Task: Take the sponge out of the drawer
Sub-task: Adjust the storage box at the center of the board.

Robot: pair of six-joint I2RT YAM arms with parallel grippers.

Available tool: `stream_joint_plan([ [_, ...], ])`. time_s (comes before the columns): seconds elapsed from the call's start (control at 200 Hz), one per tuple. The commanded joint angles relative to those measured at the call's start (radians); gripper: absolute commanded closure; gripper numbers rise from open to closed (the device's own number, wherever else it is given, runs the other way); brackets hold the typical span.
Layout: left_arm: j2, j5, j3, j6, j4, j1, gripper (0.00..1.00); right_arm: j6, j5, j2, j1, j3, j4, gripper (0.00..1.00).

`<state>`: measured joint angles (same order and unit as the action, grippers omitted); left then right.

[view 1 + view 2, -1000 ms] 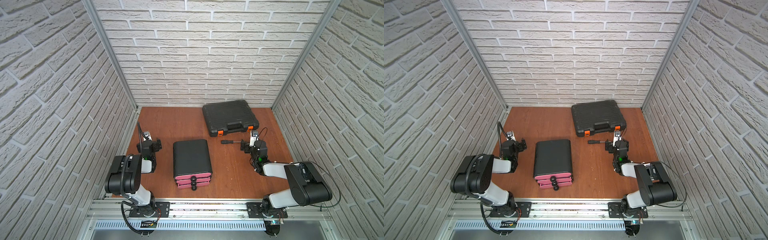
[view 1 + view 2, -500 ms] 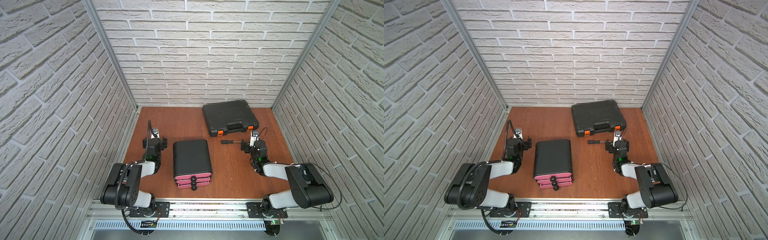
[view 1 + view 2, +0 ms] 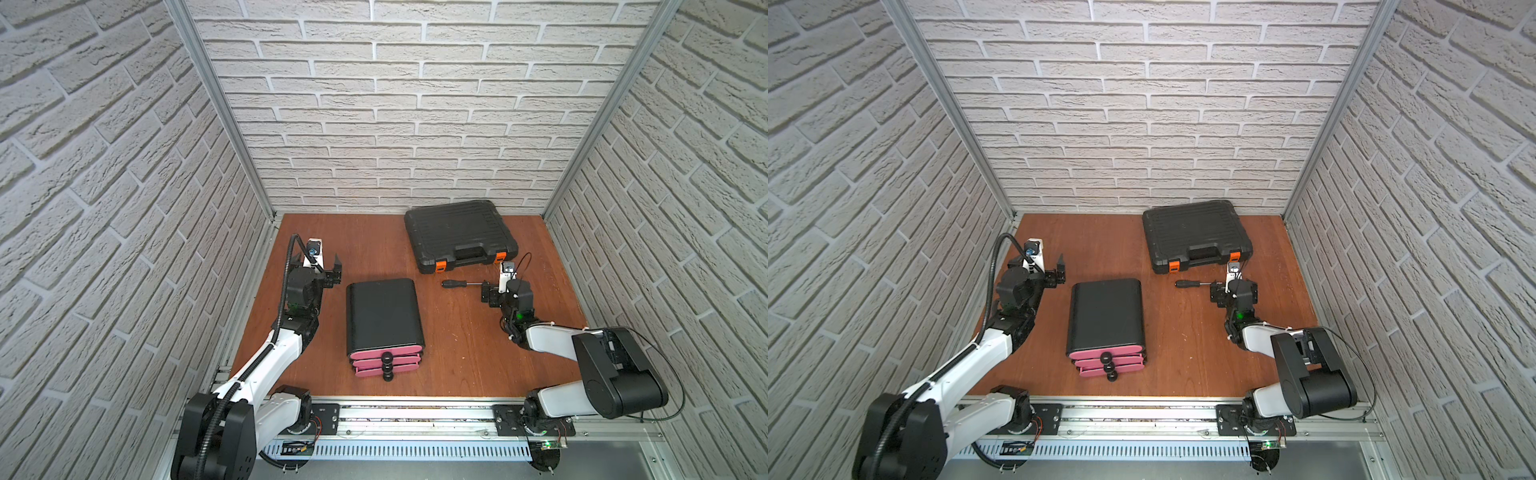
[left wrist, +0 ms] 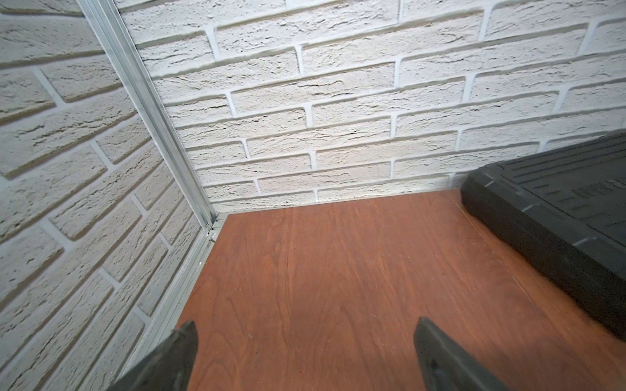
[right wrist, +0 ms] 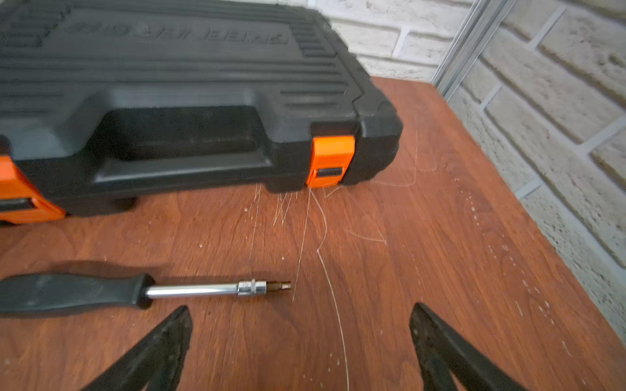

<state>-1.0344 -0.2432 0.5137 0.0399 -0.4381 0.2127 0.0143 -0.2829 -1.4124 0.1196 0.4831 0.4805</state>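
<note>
The drawer unit (image 3: 384, 320) (image 3: 1105, 316) is a black cabinet lying mid-table in both top views. Its three pink drawer fronts (image 3: 386, 358) carry black knobs and face the front rail; they step out slightly, one below the other. The sponge is hidden. My left gripper (image 3: 316, 262) (image 3: 1038, 262) (image 4: 306, 325) hovers left of the cabinet's back corner, open, facing the back wall, with only bare wood between its fingers. On the other side of the cabinet my right gripper (image 3: 505, 282) (image 3: 1231, 282) (image 5: 300, 308) sits low and open, holding nothing.
A closed black toolbox (image 3: 459, 232) (image 3: 1196, 235) (image 5: 169, 84) (image 4: 559, 220) with orange latches stands at the back. A black-handled screwdriver (image 3: 461, 284) (image 3: 1192, 284) (image 5: 74, 292) lies just ahead of my right gripper's left finger. Brick walls enclose three sides.
My left arm has unfolded and carried its gripper toward the back wall and a little to the right. The right arm has stayed put. Both grippers remain open.
</note>
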Motion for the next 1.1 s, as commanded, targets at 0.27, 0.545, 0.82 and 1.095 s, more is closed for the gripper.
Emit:
stream_joint_plan([
  [0.27, 0.106, 0.265, 0.085, 0.399, 0.311, 0.005, 0.02, 0.075, 0.082, 0.137, 0.257, 0.378, -0.461, 0.01],
  [0.545, 0.194, 0.386, 0.015, 0.674, 0.279, 0.060, 0.02, 0.376, 0.212, 0.206, 0.511, 0.306, -0.338, 0.01],
  [0.82, 0.297, 0.309, -0.027, 0.816, 0.342, 0.228, 0.02, 0.449, 0.082, 0.274, 0.752, 0.255, -0.298, 0.01],
  [1.095, 0.380, 0.424, -0.175, 0.831, 0.070, 0.256, 0.02, 0.493, 0.116, 0.261, 0.766, 0.281, -0.329, 0.01],
])
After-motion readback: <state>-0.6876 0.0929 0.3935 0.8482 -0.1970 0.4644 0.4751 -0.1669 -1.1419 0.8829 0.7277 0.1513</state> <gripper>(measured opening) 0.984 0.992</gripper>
